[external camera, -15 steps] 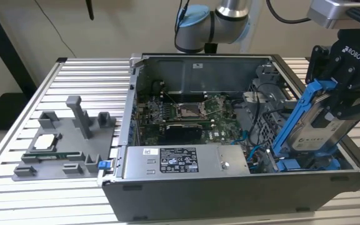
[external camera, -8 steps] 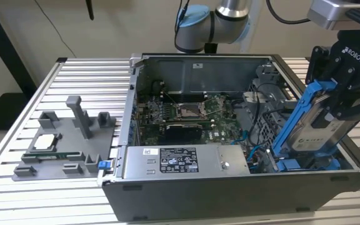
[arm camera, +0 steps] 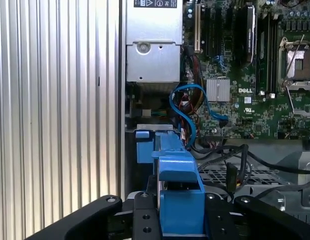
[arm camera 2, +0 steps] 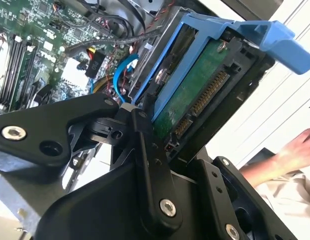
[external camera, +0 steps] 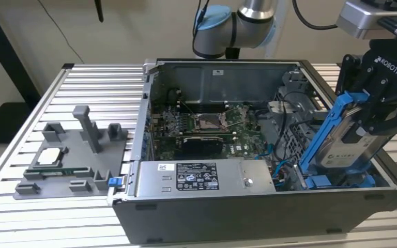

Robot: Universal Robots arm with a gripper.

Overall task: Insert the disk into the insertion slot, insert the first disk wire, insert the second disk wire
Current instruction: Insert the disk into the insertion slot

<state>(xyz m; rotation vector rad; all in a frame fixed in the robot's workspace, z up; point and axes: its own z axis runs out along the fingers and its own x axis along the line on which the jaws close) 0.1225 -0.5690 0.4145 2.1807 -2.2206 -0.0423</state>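
Blue plastic carrier and silver-grey disk (external camera: 350, 147) are clamped together in the claw (external camera: 369, 118), whose black fingers are clenched on the upper part of the drive. In the exterior view the disk stands steeply tilted at the open computer case's (external camera: 254, 217) corner on that view's right. Its lower end is down among the blue rails of the insertion slot (external camera: 322, 181), and most of its length stands above the bay. By my reading the first step is under way but not finished, since the drive is not seated flat in the bay. In the second wrist view the disk's connector edge (arm camera 2: 202, 100) is bare, with gold contacts showing and nothing plugged in, so both wire steps look undone. A blue cable (arm camera: 187, 107) loops loose beside the bay, near the motherboard (arm camera: 255, 100). The power-supply box (external camera: 205, 178) lies just beside the slot, and the case rests on the slatted metal bench (external camera: 88, 82).
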